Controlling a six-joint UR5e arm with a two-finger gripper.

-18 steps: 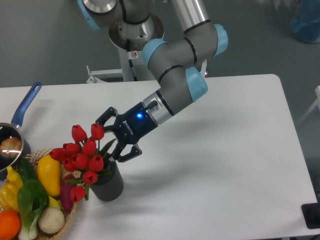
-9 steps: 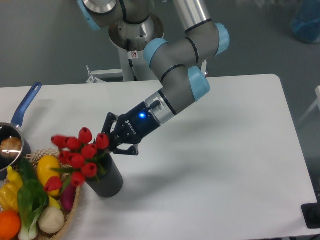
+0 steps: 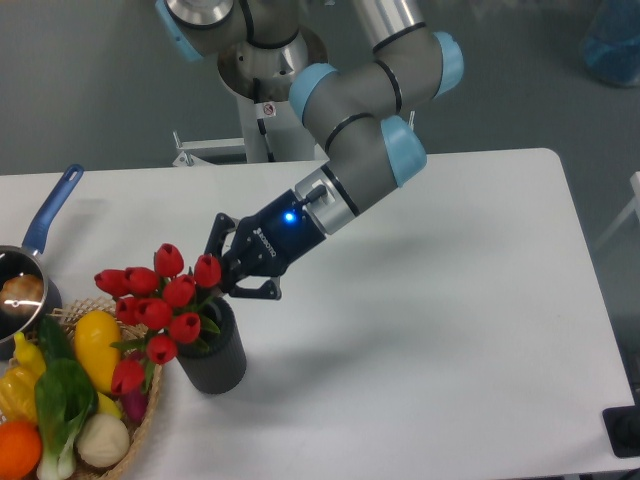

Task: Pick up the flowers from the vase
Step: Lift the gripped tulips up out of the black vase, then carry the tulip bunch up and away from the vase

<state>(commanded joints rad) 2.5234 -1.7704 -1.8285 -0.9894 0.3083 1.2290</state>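
- The end effector (image 3: 222, 272) reaches in from the upper right, well above the worktop (image 3: 430, 300), its dark fingers pointing left and down toward the bunch.
- Its fingers look drawn together about the green stems just above the vase mouth, so it appears to be clenched on the flowers (image 3: 160, 305); the contact itself is partly hidden behind a red bud and a leaf.
- A blue light glows on the body of the end effector, just behind the fingers.
- The flowers are a bunch of red tulip buds with green leaves, standing in the vase (image 3: 213, 358) and leaning out to the left, over the edge of the basket.
- The lowest bud hangs down on the left, in front of the vegetables.
- The vase is a short dark grey cylinder, upright on the worktop near the front left, just beside the basket (image 3: 140, 435).
- The basket holds a yellow pepper (image 3: 97, 347), leafy greens (image 3: 60, 400), a pale round vegetable (image 3: 103, 440) and an orange one (image 3: 18, 450) at the lower left corner.
- A metal pot (image 3: 22, 290) with a blue handle sits at the far left edge, behind the basket, its handle angled up and to the right.
- The arm's grey links and light blue joints (image 3: 400, 150) rise to the upper middle, above the rear edge of the worktop.
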